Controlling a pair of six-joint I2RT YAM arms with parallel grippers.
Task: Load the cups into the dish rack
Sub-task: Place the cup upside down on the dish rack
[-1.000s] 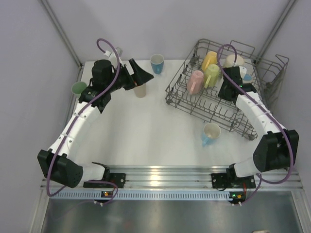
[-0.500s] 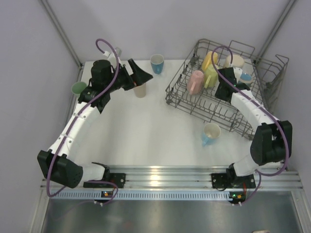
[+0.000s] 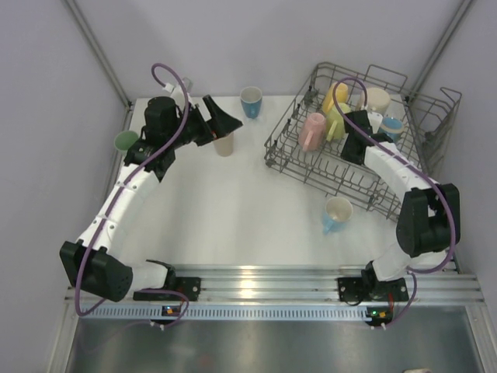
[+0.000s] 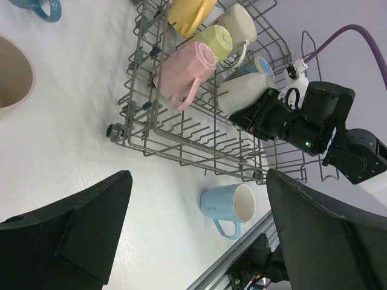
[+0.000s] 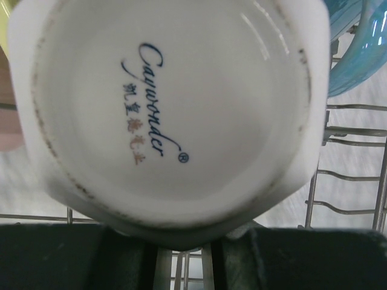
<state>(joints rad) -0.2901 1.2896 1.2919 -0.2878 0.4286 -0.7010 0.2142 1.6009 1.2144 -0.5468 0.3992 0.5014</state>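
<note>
Right hand [image 4: 259, 110] shifted left with white cup [image 5: 175, 109].

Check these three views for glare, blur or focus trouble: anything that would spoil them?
Top external: evenly lit and sharp, shadows soft, one bright glare band on the metal rail. Left wrist: rack in focus, its own dark fingers loom soft in the foreground. Right wrist: the white cup fills the frame base-on, print readable, rack wires behind slightly blurred.

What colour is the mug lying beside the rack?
Light blue mug, cream inside; left wrist view shows it best.
</note>
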